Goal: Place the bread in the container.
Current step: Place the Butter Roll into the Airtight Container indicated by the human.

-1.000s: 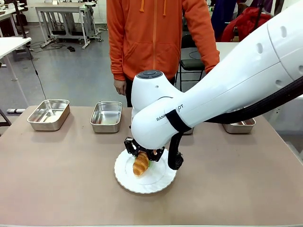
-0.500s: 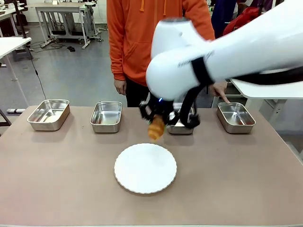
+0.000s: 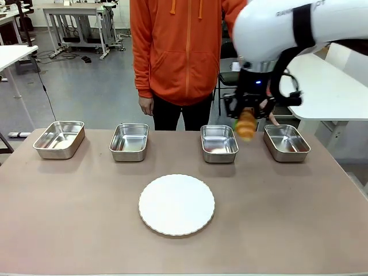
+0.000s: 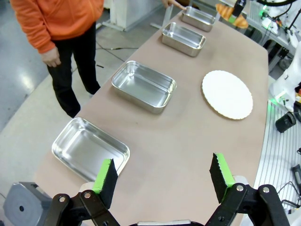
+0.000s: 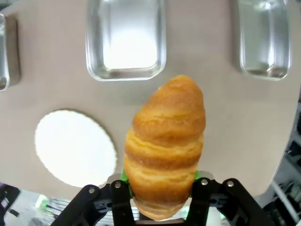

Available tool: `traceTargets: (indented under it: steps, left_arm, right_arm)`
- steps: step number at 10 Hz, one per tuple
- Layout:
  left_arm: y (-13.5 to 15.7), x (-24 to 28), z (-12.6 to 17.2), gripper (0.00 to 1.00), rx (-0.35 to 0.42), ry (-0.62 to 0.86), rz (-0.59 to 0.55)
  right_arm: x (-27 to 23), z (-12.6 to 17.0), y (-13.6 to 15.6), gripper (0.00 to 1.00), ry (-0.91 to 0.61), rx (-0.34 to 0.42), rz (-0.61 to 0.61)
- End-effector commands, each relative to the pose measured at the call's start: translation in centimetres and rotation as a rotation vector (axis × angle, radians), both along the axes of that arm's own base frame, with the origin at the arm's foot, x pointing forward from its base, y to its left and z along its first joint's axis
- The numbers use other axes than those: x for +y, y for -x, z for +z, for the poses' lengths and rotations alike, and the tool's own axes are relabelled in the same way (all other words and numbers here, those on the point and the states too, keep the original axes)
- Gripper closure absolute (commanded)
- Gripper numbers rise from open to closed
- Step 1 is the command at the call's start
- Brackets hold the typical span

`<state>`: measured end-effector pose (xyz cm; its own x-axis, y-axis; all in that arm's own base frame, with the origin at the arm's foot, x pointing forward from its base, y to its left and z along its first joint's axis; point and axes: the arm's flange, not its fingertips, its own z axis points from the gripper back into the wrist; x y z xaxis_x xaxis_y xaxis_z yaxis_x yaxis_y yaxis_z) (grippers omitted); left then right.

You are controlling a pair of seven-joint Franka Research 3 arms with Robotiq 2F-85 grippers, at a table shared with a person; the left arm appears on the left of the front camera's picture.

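The bread, a golden-brown croissant (image 3: 246, 126), hangs in the air with my right gripper (image 3: 248, 117) shut on it. It is held above the gap between the third steel tray (image 3: 219, 144) and the rightmost tray (image 3: 286, 142). The right wrist view looks down past the croissant (image 5: 164, 141) onto one tray (image 5: 125, 37) ahead and another (image 5: 263, 37) to the right. My left gripper (image 4: 163, 178) is open, high over the table's left end near a tray (image 4: 90, 149). A person's hand (image 3: 270, 119) points down by the rightmost tray.
The round white plate (image 3: 176, 204) lies bare at the front middle of the table. Two more steel trays (image 3: 59, 138) (image 3: 129, 141) stand in the back row to the left. A person in an orange hoodie (image 3: 184, 46) stands at the far edge.
My right gripper lifted the croissant off the white plate and carried it up and to the right, past the third tray. The plate is now bare.
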<state>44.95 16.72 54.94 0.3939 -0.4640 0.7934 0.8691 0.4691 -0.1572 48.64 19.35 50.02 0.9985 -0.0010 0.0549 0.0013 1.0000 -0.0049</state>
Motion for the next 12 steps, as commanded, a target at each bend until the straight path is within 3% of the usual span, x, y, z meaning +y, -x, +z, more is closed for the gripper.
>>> traceTargets:
  steps: [1,2,3,4,8,10,12]
  left_arm:
    - [0.1,-0.2,0.2,0.0,0.0,-0.003,0.008]
    - [0.1,-0.2,0.2,0.0,0.0,-0.003,0.008]
    - [0.1,-0.2,0.2,0.0,0.0,-0.003,0.008]
    - [0.1,-0.2,0.2,0.0,0.0,-0.003,0.008]
    - [0.1,-0.2,0.2,0.0,0.0,-0.003,0.008]
    - [0.1,-0.2,0.2,0.0,0.0,-0.003,0.008]
    - [0.1,-0.2,0.2,0.0,0.0,-0.003,0.008]
  right_arm:
    - [-3.1,-1.3,-0.7,0.51,-0.009,-0.071,0.116]
    - [-4.3,-2.7,-1.1,0.51,0.002,-0.119,0.189]
    - [-4.9,-3.7,-2.0,0.51,-0.078,-0.109,0.157]
    - [-4.0,-1.1,-1.7,0.51,0.011,-0.049,0.117]
    - [-4.4,-2.1,-1.8,0.51,-0.001,-0.057,0.14]
    - [-10.2,-0.6,-4.1,0.51,-0.086,-0.106,0.146]
    - [-13.9,-1.3,-5.4,0.51,-0.122,-0.145,0.188]
